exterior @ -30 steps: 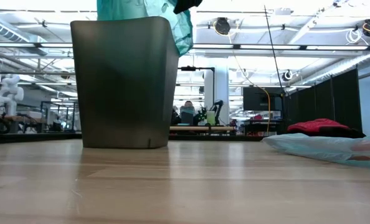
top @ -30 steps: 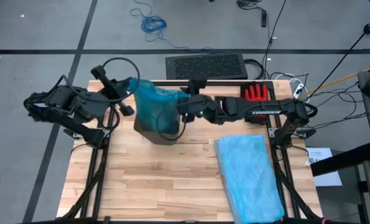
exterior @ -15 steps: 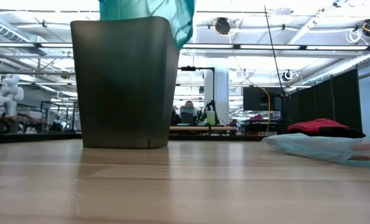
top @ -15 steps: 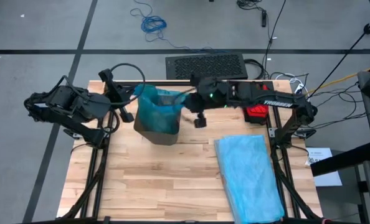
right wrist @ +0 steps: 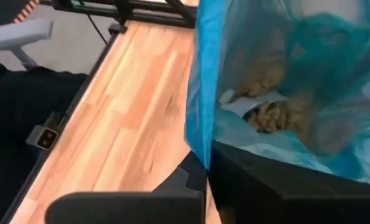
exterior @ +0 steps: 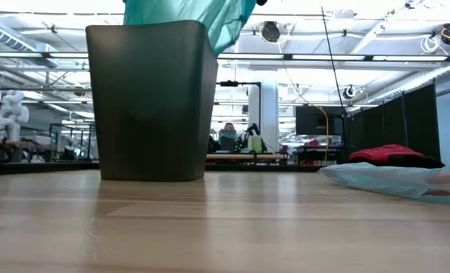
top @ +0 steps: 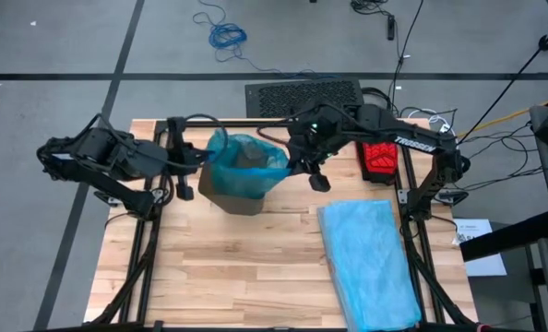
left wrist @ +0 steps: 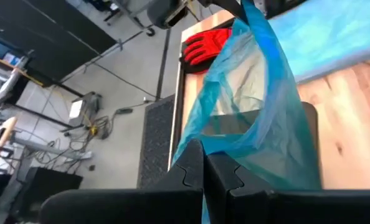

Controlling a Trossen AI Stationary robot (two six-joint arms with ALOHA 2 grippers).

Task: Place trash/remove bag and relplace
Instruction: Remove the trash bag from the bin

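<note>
- The left gripper (left wrist: 203, 177) is clamped on the rim of the bag (top: 242, 166), on the bin's left side, holding that edge up.
- The right gripper (right wrist: 200, 180) pinches the opposite rim, so together they spread the mouth open above the bin (exterior: 151, 98).
- The trash (right wrist: 275, 115) lies inside the bag, down in the bin.
- The pale blue bag (top: 366, 254) lies flat on the table (top: 228, 267), likely the replacement.

A light wooden bench (top: 237, 258) carries a dark bin (exterior: 151, 98) near its back edge. Well to the right of the bin lies a flat pale blue plastic bag (top: 371, 258), and behind that bag lies a red glove (top: 381, 157).
</note>
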